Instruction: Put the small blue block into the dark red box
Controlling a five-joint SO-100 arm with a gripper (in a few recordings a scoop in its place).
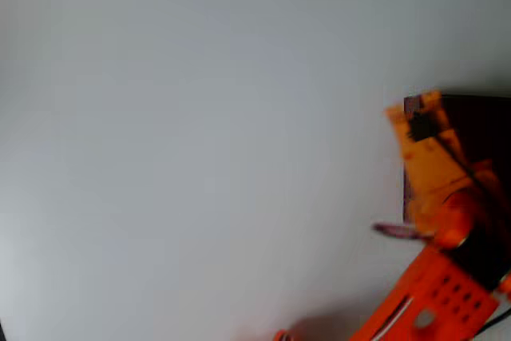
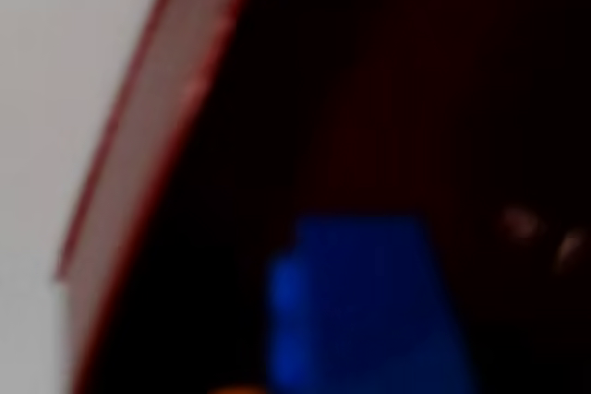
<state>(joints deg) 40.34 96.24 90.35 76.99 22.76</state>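
- Block, small, blue (image 2: 365,306): fills the lower middle of the wrist view, blurred, very close to the lens, with the dark interior of the box behind it on every side but the bottom.
- Box, dark red (image 1: 479,129): at the right edge of the overhead view on the pale counter (image 1: 200,157); its maroon wall (image 2: 148,191) runs up the left of the wrist view, so the block lies inward of that wall, over the black cavity.
- Pincer, orange (image 1: 419,129): reaches over the box's left wall in the overhead view, tip above the far left corner of the box.
- State of pincer: cannot tell; fingers are blurred, and the block's closeness to the wrist camera only suggests it is pinched.
- Governing relation, as judged: block sits directly ahead of the pincer and already above the box opening; release looks like the step due.
- Long axis of block: cannot tell from the blur.
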